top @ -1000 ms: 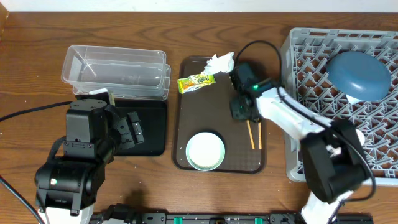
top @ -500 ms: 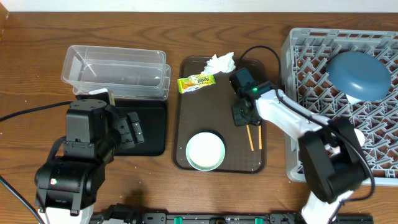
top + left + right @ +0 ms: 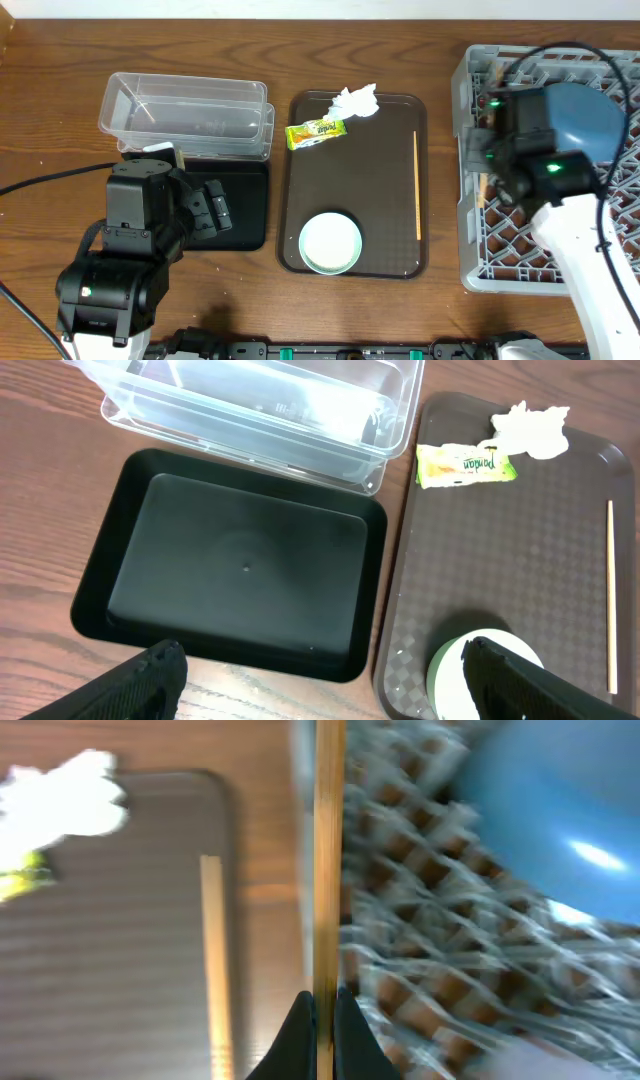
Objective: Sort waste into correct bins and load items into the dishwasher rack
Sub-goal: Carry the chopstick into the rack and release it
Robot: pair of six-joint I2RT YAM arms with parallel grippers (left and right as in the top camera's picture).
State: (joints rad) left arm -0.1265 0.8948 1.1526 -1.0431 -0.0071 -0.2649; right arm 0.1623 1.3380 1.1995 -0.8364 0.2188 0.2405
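My right gripper (image 3: pixel 322 1020) is shut on one wooden chopstick (image 3: pixel 330 860), held over the left edge of the grey dishwasher rack (image 3: pixel 490 250). The other chopstick (image 3: pixel 417 185) lies along the right side of the brown tray (image 3: pixel 385 200). A blue dish (image 3: pixel 580 120) sits upside down in the rack. The crumpled white tissue (image 3: pixel 355 100) and the yellow-green wrapper (image 3: pixel 315 131) lie at the tray's far end, and a green-rimmed white bowl (image 3: pixel 330 242) at its near end. My left gripper (image 3: pixel 325 685) is open above the near edge of the black tray (image 3: pixel 240 560), empty.
The clear plastic tub (image 3: pixel 185 115) stands just behind the black tray (image 3: pixel 245 215) on the left. The rack fills the right side of the table. The left arm's body (image 3: pixel 130 240) covers part of the black tray in the overhead view.
My right gripper shut on one chopstick, lifted it off the brown tray and carried it right to the rack's left edge. The other chopstick now lies straight along the tray's right side. The left arm stayed still.
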